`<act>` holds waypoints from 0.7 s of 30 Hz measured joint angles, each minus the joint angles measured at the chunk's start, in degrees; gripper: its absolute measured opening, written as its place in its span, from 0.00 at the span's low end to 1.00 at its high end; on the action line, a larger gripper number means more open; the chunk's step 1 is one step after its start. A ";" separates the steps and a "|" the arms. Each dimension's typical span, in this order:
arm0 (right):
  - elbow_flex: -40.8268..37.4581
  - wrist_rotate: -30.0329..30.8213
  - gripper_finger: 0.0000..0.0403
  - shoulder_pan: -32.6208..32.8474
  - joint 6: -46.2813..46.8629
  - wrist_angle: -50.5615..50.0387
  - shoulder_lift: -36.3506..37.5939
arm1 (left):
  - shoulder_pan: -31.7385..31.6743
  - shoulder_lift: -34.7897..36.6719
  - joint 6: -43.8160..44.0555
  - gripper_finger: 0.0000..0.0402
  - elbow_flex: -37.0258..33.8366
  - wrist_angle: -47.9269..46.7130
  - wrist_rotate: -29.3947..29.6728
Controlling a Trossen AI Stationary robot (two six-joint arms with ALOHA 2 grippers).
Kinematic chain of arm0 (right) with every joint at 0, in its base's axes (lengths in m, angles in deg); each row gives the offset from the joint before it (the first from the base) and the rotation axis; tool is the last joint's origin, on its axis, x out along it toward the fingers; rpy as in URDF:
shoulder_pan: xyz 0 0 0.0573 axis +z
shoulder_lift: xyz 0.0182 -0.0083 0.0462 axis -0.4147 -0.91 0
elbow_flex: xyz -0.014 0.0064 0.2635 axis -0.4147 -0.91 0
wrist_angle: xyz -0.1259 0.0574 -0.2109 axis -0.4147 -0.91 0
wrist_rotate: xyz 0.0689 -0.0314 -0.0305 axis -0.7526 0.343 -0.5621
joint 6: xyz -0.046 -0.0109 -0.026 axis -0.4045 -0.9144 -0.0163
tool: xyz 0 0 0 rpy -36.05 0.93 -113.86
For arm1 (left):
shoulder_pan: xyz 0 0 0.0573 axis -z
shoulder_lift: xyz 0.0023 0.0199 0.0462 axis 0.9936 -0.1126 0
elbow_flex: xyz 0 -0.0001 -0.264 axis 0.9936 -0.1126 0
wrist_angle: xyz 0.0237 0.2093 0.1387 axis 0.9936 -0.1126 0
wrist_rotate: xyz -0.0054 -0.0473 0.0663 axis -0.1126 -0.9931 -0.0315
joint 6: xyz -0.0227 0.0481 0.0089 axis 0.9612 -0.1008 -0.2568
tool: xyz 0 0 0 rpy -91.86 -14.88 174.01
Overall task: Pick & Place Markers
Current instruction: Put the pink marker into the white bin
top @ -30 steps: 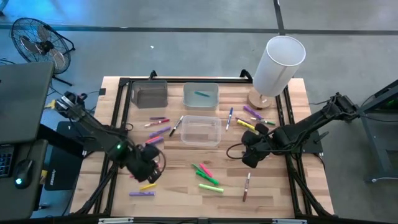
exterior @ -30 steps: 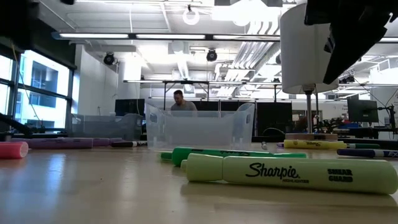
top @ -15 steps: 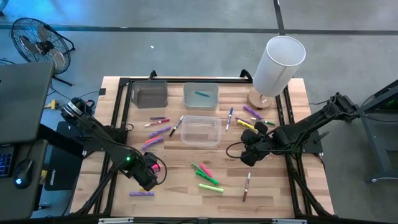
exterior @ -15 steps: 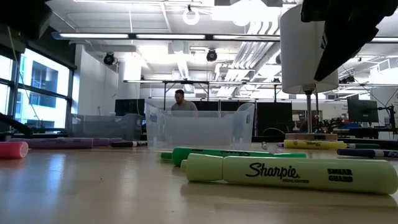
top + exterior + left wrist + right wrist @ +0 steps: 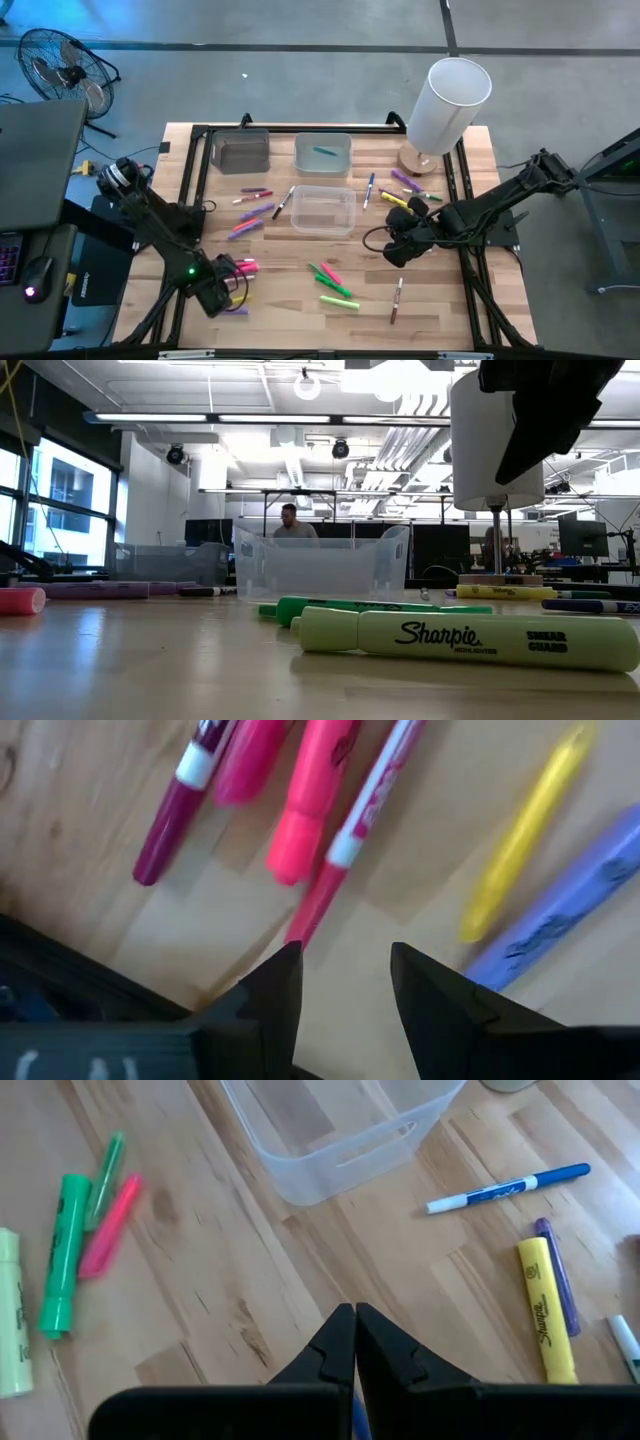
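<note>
**Markers scattered, left gripper low over pink cluster**

Left gripper (image 5: 345,982) released, jaws apart, hovering just above a red-and-white marker (image 5: 352,830) at the surface's (image 5: 280,320) front-left, beside a pink highlighter (image 5: 312,800), yellow marker (image 5: 520,845) and purple highlighter (image 5: 560,920). Right gripper (image 5: 355,1342) clenched, fingers touching, holding nothing visible, near the clear bin (image 5: 340,1125). Low view: pale green highlighter (image 5: 470,640) reads "Sharpie" and "SMEAR GUARD". Yellow highlighter (image 5: 545,1315) also reads "Sharpie".

Pink markers (image 5: 318,780), yellow marker (image 5: 522,840) (purple beside), clear bin (image 5: 322,210)
</note>
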 joint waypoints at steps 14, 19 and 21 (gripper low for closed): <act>0.00 0.45 0.00 0.00 2.60 2.11 0.00 | 1.66 0.07 -0.31 0.37 -9.27 9.47 -0.97; 0.00 2.92 0.00 0.00 2.61 3.03 0.00 | 1.64 0.33 -0.34 0.32 -10.65 10.54 -1.57; 0.00 3.41 0.00 0.00 2.58 3.11 0.00 | 1.64 0.28 -0.95 0.25 -10.66 10.72 -1.64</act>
